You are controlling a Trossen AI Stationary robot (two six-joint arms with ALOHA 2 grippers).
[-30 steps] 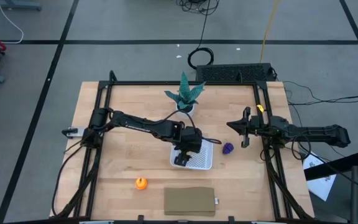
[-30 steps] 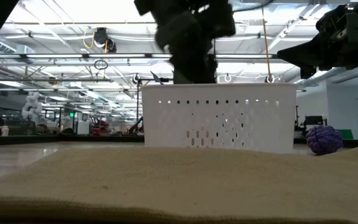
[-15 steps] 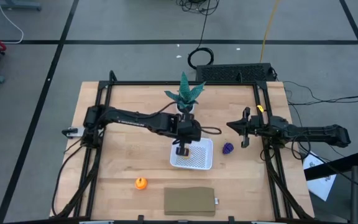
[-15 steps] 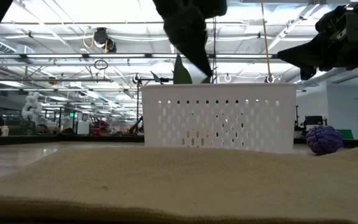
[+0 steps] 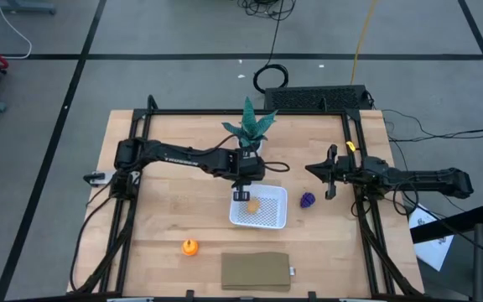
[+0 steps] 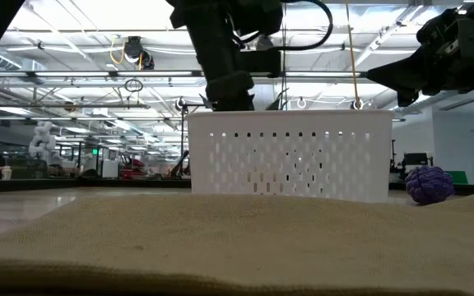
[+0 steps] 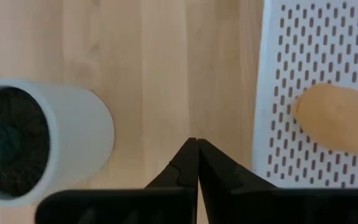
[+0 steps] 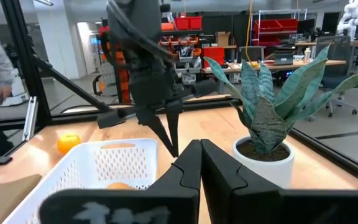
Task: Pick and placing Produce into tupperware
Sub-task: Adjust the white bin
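Observation:
The white tupperware (image 5: 262,214) stands mid-table. A tan oval produce piece (image 5: 254,202) lies on its dotted floor (image 7: 303,74), also seen in the left wrist view (image 7: 337,118). The purple piece (image 5: 308,200) rests on the table right of the tupperware. The orange piece (image 5: 190,247) sits near the front left. My left gripper (image 5: 241,195) is shut, holds nothing, and hangs over the tupperware's far-left rim (image 7: 196,146). My right gripper (image 5: 310,169) waits at the right, shut and holding nothing (image 8: 199,149).
A potted green plant (image 5: 250,127) stands just beyond the tupperware, its white pot (image 7: 42,143) close to my left gripper. An olive-brown pad (image 5: 256,271) lies at the front edge. A black frame (image 5: 141,126) borders the table.
My left gripper has drawn back from over the tupperware's middle toward the table's far edge and has shut. The tan piece, hidden under the gripper a second ago, now lies uncovered on the tupperware's floor.

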